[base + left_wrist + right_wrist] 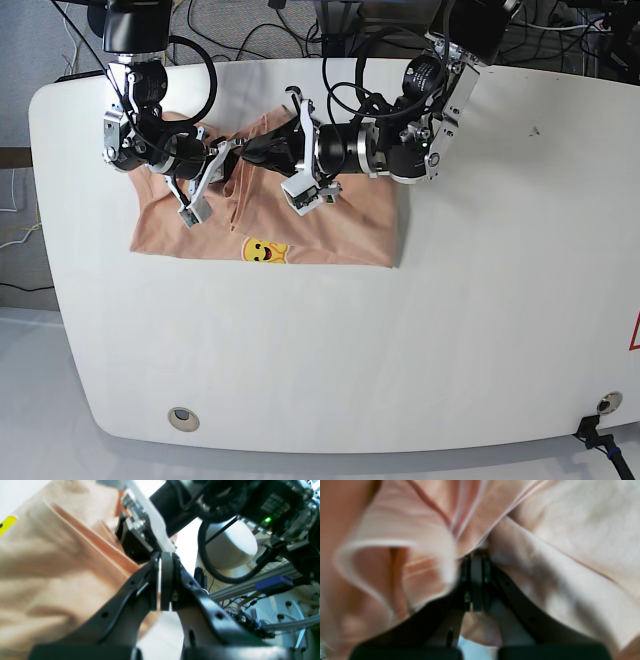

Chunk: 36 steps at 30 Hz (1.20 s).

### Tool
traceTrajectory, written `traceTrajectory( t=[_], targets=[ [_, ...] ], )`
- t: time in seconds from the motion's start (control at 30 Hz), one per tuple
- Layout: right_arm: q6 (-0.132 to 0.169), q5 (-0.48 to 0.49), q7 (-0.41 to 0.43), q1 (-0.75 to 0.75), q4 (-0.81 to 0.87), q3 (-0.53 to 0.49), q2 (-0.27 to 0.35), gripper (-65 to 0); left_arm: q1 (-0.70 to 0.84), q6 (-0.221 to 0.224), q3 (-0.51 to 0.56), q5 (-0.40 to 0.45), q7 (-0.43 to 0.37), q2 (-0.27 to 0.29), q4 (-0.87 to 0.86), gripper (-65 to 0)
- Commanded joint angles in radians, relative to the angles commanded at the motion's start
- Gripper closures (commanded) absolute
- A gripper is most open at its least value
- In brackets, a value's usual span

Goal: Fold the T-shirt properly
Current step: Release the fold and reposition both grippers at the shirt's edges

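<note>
Toward the far left of the white rounded surface point(480, 300) lies the peach short-sleeved cotton T-shirt point(340, 235), its yellow smiley print point(264, 250) at the near edge. Both arms meet over its middle. The right end effector point(476, 585) is closed with cloth bunched against its tips; the left end effector point(166, 580) is closed, though whether it pinches fabric I cannot tell. For a clean fold, both should probably travel together, level, keeping the edge taut.
</note>
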Motion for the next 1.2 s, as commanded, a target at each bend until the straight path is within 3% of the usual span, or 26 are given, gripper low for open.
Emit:
traceTrajectory(
  t=[0.13, 0.3, 0.4, 0.57, 0.7, 0.87, 1.07, 1.2],
  targets=[
    [0.000, 0.000, 0.000, 0.000, 0.000, 0.000, 0.000, 0.0, -0.018, 0.000, -0.040, 0.000, 0.000, -0.014, 0.046, 0.0],
    [0.000, 0.000, 0.000, 0.000, 0.000, 0.000, 0.000, 0.0, -0.048, 0.000, -0.147, 0.009, 0.000, -0.095, 0.046, 0.0],
    [0.000, 0.000, 0.000, 0.000, 0.002, 0.000, 0.000, 0.0, -0.051, 0.000, -0.167, 0.107, -0.002, -0.140, 0.035, 0.0],
    [0.000, 0.000, 0.000, 0.000, 0.002, 0.000, 0.000, 0.0, -0.041, 0.000, -0.166, 0.302, -0.002, -0.137, 0.028, 0.0],
    [0.000, 0.000, 0.000, 0.000, 0.002, 0.000, -0.002, 0.0, -0.048, 0.000, -0.166, 0.382, -0.008, -0.133, -0.095, 0.0],
    [0.000, 0.000, 0.000, 0.009, 0.005, 0.003, 0.002, 0.0, -0.048, 0.000, -0.166, 0.411, -0.129, -0.140, -0.250, 0.0],
    [0.000, 0.000, 0.000, 0.014, 0.011, 0.002, 0.003, 0.0, -0.041, 0.000, -0.167, 0.405, -0.137, -0.158, -0.284, 0.0],
    [-0.006, 0.003, -0.005, 0.018, 0.117, 0.005, 0.006, 0.0, -0.023, 0.000, -0.178, 0.404, -0.137, -0.187, -0.284, 0.0]
  ],
)
